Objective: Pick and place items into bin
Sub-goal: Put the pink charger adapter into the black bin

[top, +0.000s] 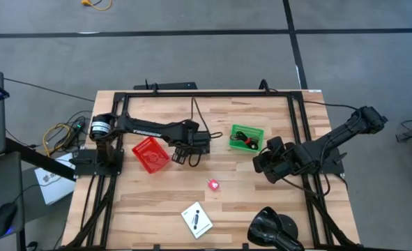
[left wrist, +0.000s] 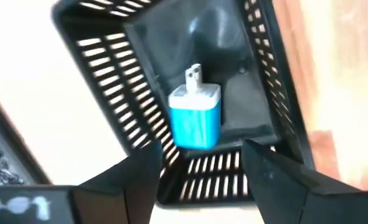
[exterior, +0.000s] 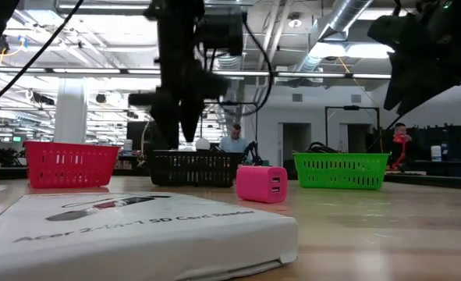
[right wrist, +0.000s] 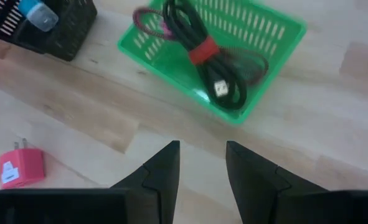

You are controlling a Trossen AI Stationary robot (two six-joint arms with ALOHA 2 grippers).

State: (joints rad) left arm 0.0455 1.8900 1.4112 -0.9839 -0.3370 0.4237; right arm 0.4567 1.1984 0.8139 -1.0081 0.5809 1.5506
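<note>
One wooden table (top: 150,202) carries three baskets: red (top: 150,154), green (top: 247,137), black (left wrist: 264,74). One white card box (top: 196,219) lies near the front edge. The left gripper (left wrist: 199,165) hangs over the black basket, fingers apart, one blue charger (left wrist: 196,115) below them. The right gripper (right wrist: 202,165), part-open and empty, hovers beside the green basket holding one cable bundle (right wrist: 199,53). One pink charger (top: 213,185) sits mid-table.

Grey floor (top: 192,17) — exposed ceiling ducts (exterior: 347,16) overhead.

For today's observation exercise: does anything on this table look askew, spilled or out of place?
Only mildly. The red basket sits rotated against the table's edges, unlike the green basket, and the white card box lies skewed near the front edge. Nothing looks spilled or damaged.
</note>
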